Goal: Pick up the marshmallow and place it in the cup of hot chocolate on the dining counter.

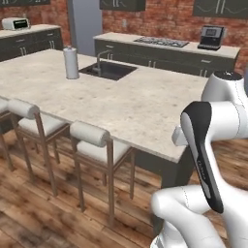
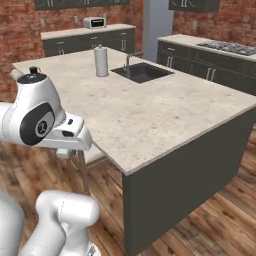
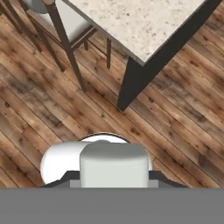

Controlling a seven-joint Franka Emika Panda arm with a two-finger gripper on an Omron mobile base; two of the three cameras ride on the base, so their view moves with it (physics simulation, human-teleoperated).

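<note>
The marshmallow shows as a pale soft-edged block at the bottom of the hand view, and my gripper is shut on it, with dark fingertips at its sides. The hand hangs off the near corner of the dining counter, looking down at the wooden floor. That beige speckled counter stretches away ahead, and its corner and dark leg lie above the marshmallow in the hand view. The cup of hot chocolate is out of view.
Cushioned stools line the counter's left side, one close to the hand. A tall pale cylinder and a sink sit far along the counter. Wooden floor spreads below. Cabinets line the brick back wall.
</note>
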